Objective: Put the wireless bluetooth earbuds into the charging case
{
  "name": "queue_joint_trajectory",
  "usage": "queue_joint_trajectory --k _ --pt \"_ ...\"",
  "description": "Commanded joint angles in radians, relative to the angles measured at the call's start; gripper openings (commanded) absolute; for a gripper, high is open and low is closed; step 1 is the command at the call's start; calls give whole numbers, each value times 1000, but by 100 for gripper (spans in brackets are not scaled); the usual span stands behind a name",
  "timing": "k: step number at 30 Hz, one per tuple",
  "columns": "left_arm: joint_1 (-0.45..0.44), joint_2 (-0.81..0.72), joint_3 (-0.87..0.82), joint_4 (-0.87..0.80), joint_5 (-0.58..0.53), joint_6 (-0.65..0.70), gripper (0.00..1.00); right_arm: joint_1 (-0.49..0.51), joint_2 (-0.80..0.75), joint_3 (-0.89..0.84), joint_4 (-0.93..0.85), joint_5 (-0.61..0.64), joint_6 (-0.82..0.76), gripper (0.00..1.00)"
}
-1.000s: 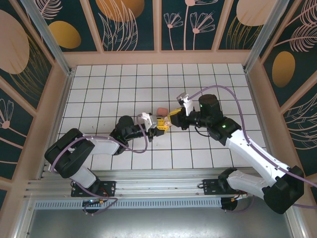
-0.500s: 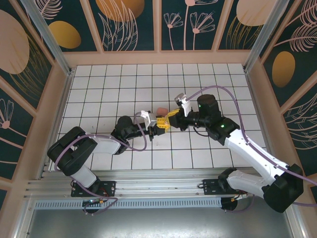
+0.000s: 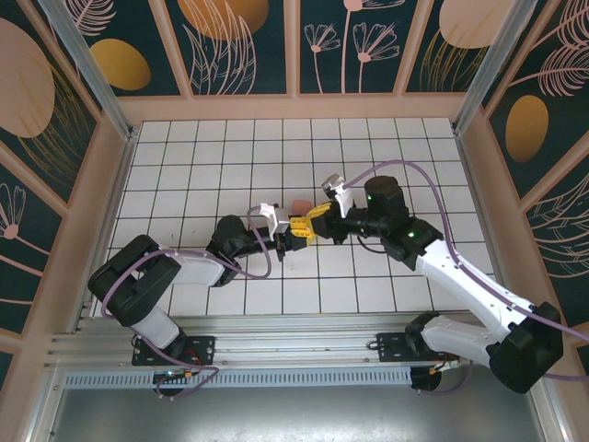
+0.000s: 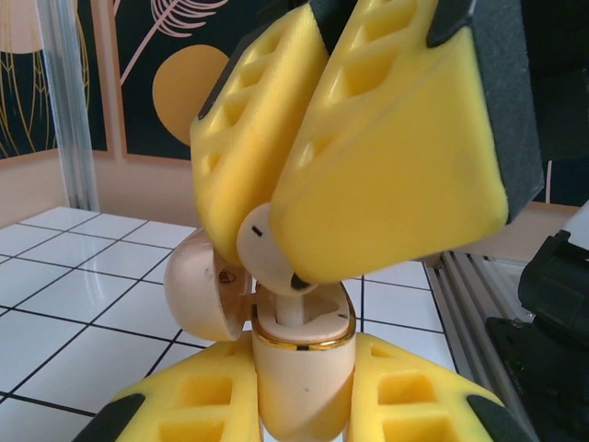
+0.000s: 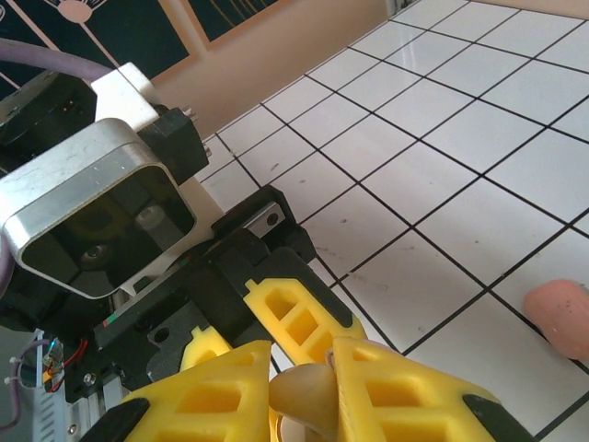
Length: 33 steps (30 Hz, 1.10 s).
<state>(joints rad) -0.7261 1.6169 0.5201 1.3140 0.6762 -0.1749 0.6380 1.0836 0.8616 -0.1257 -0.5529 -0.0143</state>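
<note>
— So, where is the charging case (image 4: 304,368)?
— The left gripper (image 3: 296,230) squeezes it tight from both sides, lid open, in the middle of the tiles (image 3: 212,147).
— And the earbud (image 4: 267,247)?
— It is pinched tight in the right gripper (image 5: 304,368), just over the case. Its stem pokes down into a well.
— Anything else?
— A small pink lump (image 5: 561,318) lies on a tile nearby.

Left arm (image 3: 184,267) folded low over the worktop, reaching right, left gripper (image 3: 296,232) jaws pinched on the case (image 4: 304,368); right arm (image 3: 451,272) stretched leftward, right gripper (image 3: 316,219) just beside it, tips facing, jaws closed on an earbud (image 4: 265,244)
</note>
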Motion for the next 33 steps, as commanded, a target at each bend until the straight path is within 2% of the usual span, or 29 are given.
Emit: queue_joint_trajectory --k 1,8,16,20,27,33 --pt "-4 -5 33 91 25 -30 10 7 5 -22 -4 -39 -51 21" --pt "-5 -17 39 94 44 -34 11 4 9 -26 -73 -58 -124 23" --pt "-4 -22 42 88 44 -37 12 -15 9 3 -92 -45 -140 27" --pt "-6 -31 42 65 38 -15 12 -18 0 24 -100 -29 -141 34" --pt "-4 -49 36 -4 -42 39 12 -18 -50 42 -65 5 -106 44" --pt "-5 -73 17 -77 -127 99 11 -19 -104 45 -24 41 -32 48"
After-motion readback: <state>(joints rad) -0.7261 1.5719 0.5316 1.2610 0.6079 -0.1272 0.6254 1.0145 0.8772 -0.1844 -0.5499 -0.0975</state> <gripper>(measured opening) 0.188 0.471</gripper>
